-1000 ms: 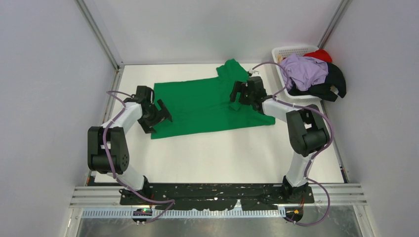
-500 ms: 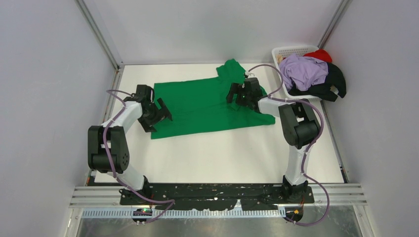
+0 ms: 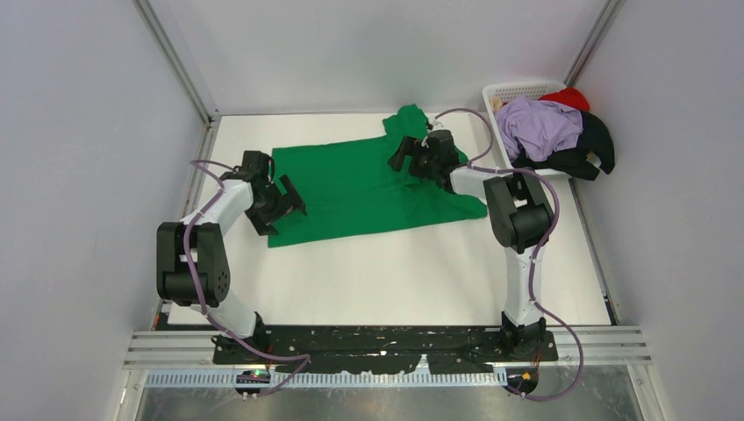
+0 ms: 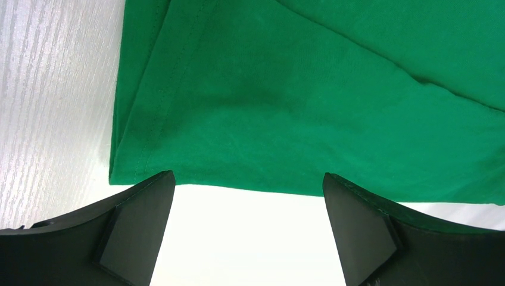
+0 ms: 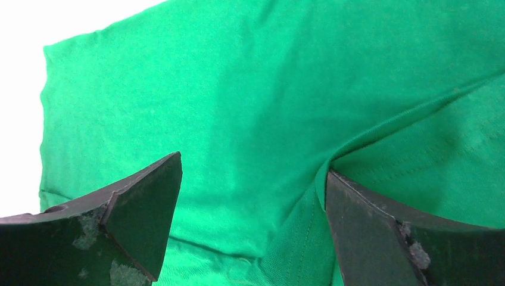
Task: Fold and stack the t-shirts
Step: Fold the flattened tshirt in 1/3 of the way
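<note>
A green shirt (image 3: 351,184) lies spread flat on the white desk (image 3: 395,272), towards 12 o'clock from the desk's middle, with one sleeve sticking out at its 1 o'clock corner.

The left claw (image 3: 282,213) sits at the shirt's 9 o'clock edge, released, its fingers wide apart. In the left wrist view the hemmed edge of the cloth (image 4: 309,89) runs across just at 12 o'clock of the claw (image 4: 247,196), with bare desk between the fingers.

The right claw (image 3: 402,156) is over the shirt at its 1 o'clock part by the sleeve, also released and grasping nothing. In its own view green cloth (image 5: 238,89) fills the gap of the claw (image 5: 253,179), and a crease runs down to the finger at 3 o'clock.

At the desk's 2 o'clock corner a white basket (image 3: 513,90) holds a lilac shirt (image 3: 540,127), a black shirt (image 3: 588,153) and a red shirt (image 3: 570,96) in a heap.
</note>
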Tool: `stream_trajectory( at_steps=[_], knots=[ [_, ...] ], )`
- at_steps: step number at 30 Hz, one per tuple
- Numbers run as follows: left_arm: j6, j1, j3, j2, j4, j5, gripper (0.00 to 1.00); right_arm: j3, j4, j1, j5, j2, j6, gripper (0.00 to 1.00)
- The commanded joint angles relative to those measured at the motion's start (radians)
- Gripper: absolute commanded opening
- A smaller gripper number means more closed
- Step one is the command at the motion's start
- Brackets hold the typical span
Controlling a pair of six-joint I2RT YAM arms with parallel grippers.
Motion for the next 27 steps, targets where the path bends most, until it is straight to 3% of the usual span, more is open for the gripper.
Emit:
stream_trajectory(
  at_steps=[1,12,18,27],
  knots=[
    [0.021,-0.002,0.038,0.0,-0.01,0.01,1.0,0.113,0.082,0.014,-0.053,0.057,0.058,0.95],
    [0.025,-0.002,0.043,-0.022,-0.024,0.009,1.0,0.302,0.078,0.023,-0.061,0.117,0.099,0.95],
    [0.023,-0.023,0.03,-0.063,-0.021,0.006,1.0,0.423,-0.082,0.023,0.02,0.046,-0.067,0.95],
    [0.024,-0.035,0.041,-0.061,-0.019,0.021,1.0,0.037,-0.174,0.012,0.177,-0.233,-0.127,0.95]
  ],
)
